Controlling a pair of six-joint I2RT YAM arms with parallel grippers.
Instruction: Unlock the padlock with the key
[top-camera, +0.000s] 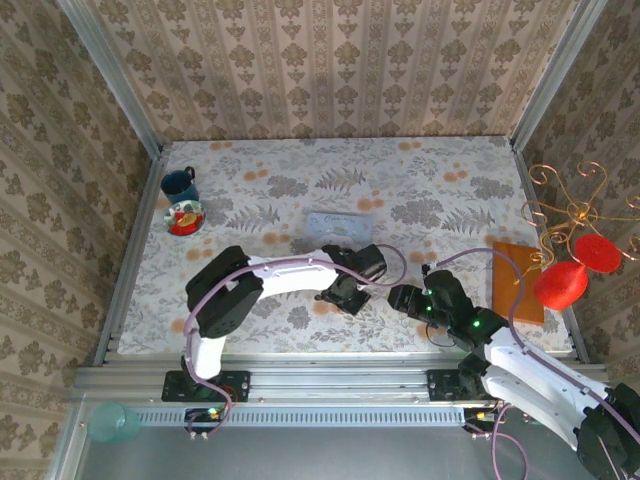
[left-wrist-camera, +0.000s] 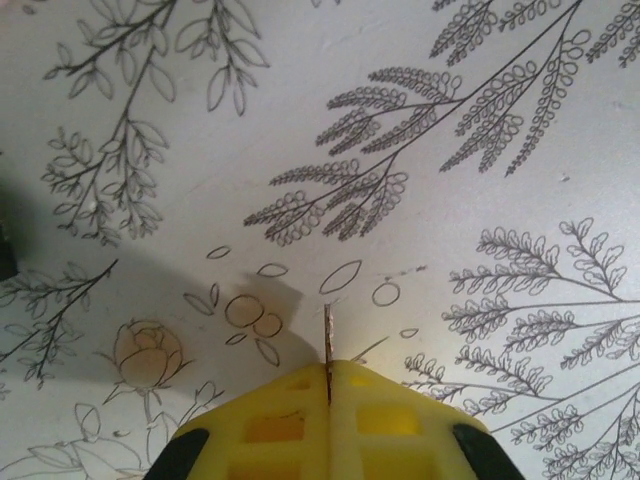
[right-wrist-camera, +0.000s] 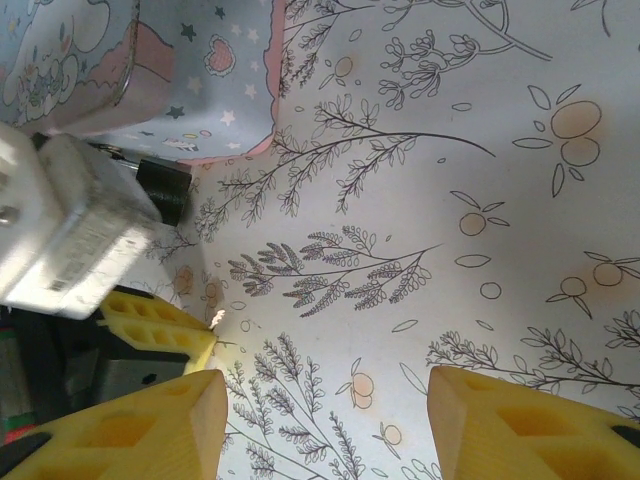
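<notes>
Your left gripper (left-wrist-camera: 328, 368) pinches the key (left-wrist-camera: 328, 335) edge-on; the right gripper (right-wrist-camera: 325, 400) stands spread. The padlock (right-wrist-camera: 165, 190) sits upper left in the right wrist view, just beside the tin (right-wrist-camera: 200, 60). So shallow a pinch may let the key twist on contact

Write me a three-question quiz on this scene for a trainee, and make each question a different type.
1. True or false: the left gripper is shut on the key, which sticks out edge-on between its fingers.
2. Where on the table does the blue mug stand, seen from above? A: far left corner. B: far right corner. C: near edge, centre.
3. Fill in the missing word: the jaws of the right gripper stand ___, with nothing between them.

Key: 1 true; 2 A; 3 open.
</notes>
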